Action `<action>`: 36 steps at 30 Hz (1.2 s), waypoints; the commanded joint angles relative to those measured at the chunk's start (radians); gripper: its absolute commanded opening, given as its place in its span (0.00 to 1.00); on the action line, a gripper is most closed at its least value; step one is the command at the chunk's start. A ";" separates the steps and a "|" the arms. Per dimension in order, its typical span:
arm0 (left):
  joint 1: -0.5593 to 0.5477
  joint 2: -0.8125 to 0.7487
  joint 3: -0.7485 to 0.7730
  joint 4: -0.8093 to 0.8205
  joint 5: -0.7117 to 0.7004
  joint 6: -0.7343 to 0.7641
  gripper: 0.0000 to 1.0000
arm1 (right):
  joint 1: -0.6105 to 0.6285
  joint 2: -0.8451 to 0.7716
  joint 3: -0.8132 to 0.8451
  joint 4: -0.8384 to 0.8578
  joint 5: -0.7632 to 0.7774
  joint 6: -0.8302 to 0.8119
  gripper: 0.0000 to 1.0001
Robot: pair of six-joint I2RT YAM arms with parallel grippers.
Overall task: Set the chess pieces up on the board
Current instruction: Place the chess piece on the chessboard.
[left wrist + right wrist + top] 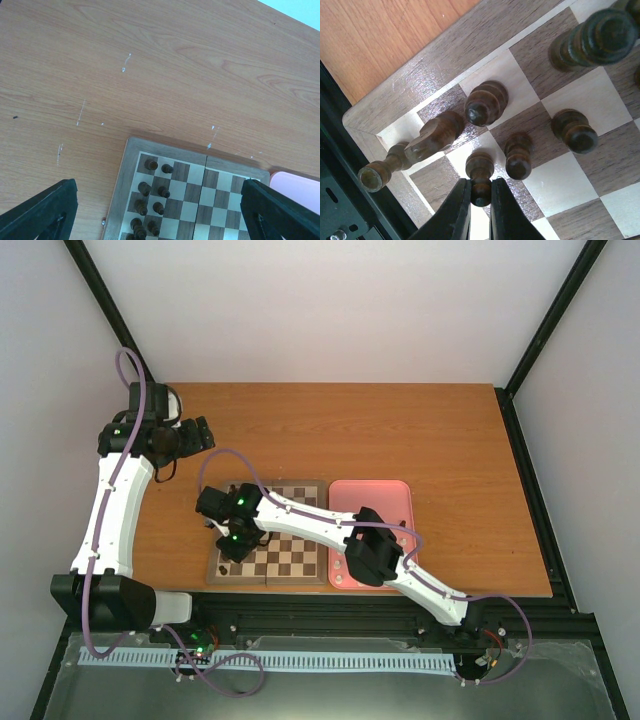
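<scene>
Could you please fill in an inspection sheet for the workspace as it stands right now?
Surface: wooden table, faint white scuffs.
Job's things: board lies flat; dark pieces stand in two rows along one edge.
Clutter: pink tray beside the board.
Grippers: left gripper open and empty; right gripper shut on a dark pawn near the board's corner.
Cables: purple cables loop along both arms.
Surroundings: white walls, black frame.

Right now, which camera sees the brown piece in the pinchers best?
The right wrist view: the dark pawn sits close-up, pinched by the right gripper. From above, the arm hides it; the left wrist view misses it.
</scene>
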 commanded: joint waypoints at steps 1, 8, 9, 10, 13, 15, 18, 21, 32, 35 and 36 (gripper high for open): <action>-0.003 -0.015 0.003 0.015 -0.002 -0.005 1.00 | 0.004 -0.025 0.001 -0.051 0.010 0.006 0.03; -0.002 -0.010 0.007 0.016 -0.002 -0.006 1.00 | 0.004 -0.033 -0.001 -0.067 0.002 0.001 0.03; -0.003 -0.009 0.007 0.016 -0.002 -0.007 1.00 | 0.004 -0.030 -0.001 -0.066 -0.001 0.000 0.04; -0.002 -0.008 0.008 0.016 0.000 -0.008 1.00 | 0.004 -0.028 0.001 -0.066 -0.004 0.000 0.04; -0.003 -0.008 0.010 0.016 0.000 -0.008 1.00 | 0.004 -0.024 0.003 -0.064 -0.012 -0.002 0.05; -0.002 -0.008 0.008 0.016 -0.001 -0.008 1.00 | 0.004 -0.025 0.002 -0.060 -0.016 -0.007 0.11; -0.003 -0.005 0.009 0.015 -0.002 -0.005 1.00 | 0.005 -0.025 0.002 -0.052 -0.026 -0.016 0.17; -0.003 -0.003 0.014 0.014 -0.002 -0.006 1.00 | 0.005 -0.030 0.000 -0.043 -0.027 -0.024 0.25; -0.003 0.009 0.020 0.014 -0.009 -0.005 1.00 | 0.005 -0.043 -0.001 -0.016 -0.050 -0.055 0.24; -0.002 0.012 0.020 0.015 -0.009 -0.004 1.00 | 0.004 -0.043 0.000 -0.006 -0.064 -0.064 0.20; -0.003 0.012 0.020 0.016 -0.009 -0.003 1.00 | 0.005 -0.043 0.001 -0.003 -0.067 -0.066 0.20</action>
